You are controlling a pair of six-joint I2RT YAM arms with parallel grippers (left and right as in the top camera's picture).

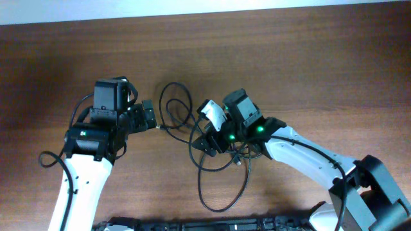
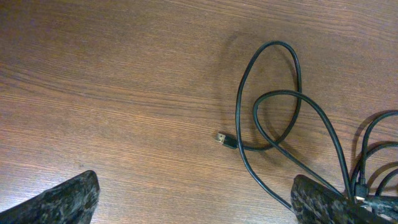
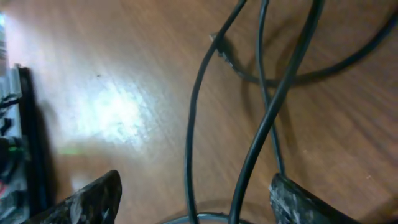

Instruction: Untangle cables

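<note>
Cables (image 2: 272, 43) lie in loose crossed loops on the tabletop (image 1: 289, 51), right under the right gripper (image 3: 193, 183) and spreading out from it. Right gripper is released, jaws apart, strands run between them, none pinched. Left gripper (image 1: 149, 117) is released wide and empty, across the loops from the right gripper. Loose plug end (image 2: 222, 138) lies on that far side too. Best bet: clamp a single strand, not the bundle, and pull slowly away from the crossing.

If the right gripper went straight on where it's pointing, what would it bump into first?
Most likely the black cables: two strands run between the fingers of the right gripper, with the wooden table just behind them. How close they are is hard to tell.
</note>
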